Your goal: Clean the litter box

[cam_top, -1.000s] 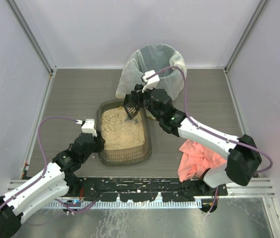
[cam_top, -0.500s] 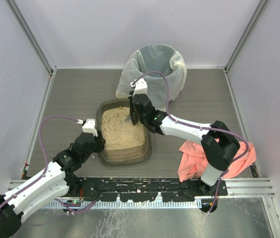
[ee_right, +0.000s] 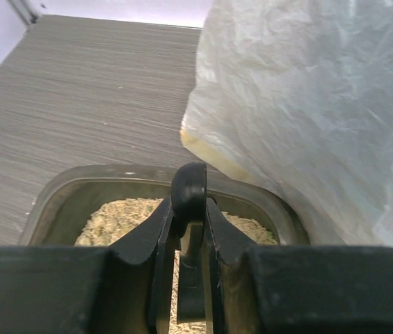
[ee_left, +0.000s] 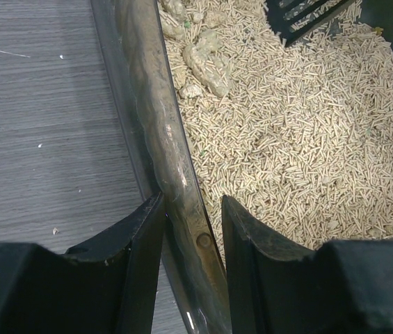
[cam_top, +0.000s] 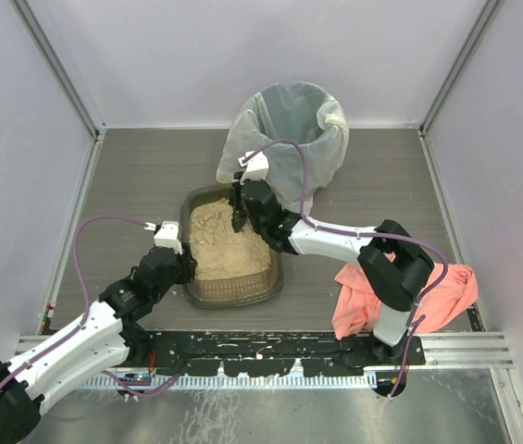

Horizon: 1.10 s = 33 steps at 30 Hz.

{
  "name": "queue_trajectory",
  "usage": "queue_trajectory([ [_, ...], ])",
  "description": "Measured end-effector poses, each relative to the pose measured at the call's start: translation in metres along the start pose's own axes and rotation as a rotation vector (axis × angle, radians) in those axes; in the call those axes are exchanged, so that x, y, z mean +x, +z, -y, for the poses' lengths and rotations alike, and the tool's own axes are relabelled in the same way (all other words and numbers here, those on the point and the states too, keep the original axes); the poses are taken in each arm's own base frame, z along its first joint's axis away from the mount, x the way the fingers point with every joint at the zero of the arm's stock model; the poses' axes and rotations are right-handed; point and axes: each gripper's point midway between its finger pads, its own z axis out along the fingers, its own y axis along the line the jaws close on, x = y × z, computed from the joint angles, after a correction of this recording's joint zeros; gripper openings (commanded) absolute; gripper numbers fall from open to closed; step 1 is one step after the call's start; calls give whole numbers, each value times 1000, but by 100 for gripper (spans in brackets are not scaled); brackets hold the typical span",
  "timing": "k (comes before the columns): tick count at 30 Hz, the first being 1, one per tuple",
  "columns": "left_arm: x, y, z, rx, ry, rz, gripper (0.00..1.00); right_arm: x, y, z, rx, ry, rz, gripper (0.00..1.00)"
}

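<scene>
Your left gripper (ee_left: 193, 203) is clamped on the box (cam_top: 233, 289) wall at its 8 o'clock side. Your right gripper (ee_right: 188, 209) pinches the scoop (ee_left: 300, 17) handle over the 12 o'clock end. The box sits at 7 o'clock from the bin (cam_top: 242, 139).

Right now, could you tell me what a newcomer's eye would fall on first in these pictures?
The litter box of tan pellets sits in the middle, with the right gripper, jaws shut on a black scoop, over its far end. The left gripper has its jaws closed on the box's near-left wall. Behind stands a white-bagged bin; a coral cloth lies at the near right.
</scene>
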Motion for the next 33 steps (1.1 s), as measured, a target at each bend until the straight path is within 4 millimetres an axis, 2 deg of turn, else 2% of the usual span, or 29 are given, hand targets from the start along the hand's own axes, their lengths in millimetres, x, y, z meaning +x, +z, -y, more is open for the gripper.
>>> queue_trajectory([
  [7, 0, 0, 0, 0, 7, -1, 39, 3, -3, -23, -133, 41, 7, 1],
  [14, 0, 0, 0, 0, 9, 0, 39, 8, -5, -31, -197, 50, 0, 1],
  [18, 0, 0, 0, 0, 9, 0, 39, 12, -5, -21, -189, 113, -7, 1],
  [26, 0, 1, 0, 0, 10, -1, 39, 28, 3, 22, -156, 386, -62, 1],
  [28, 0, 1, 0, -1, 10, -2, 39, 29, 3, 24, -164, 425, -71, 1],
  [33, 0, 1, 0, -1, 11, -2, 39, 32, 2, 13, -208, 482, -93, 1],
])
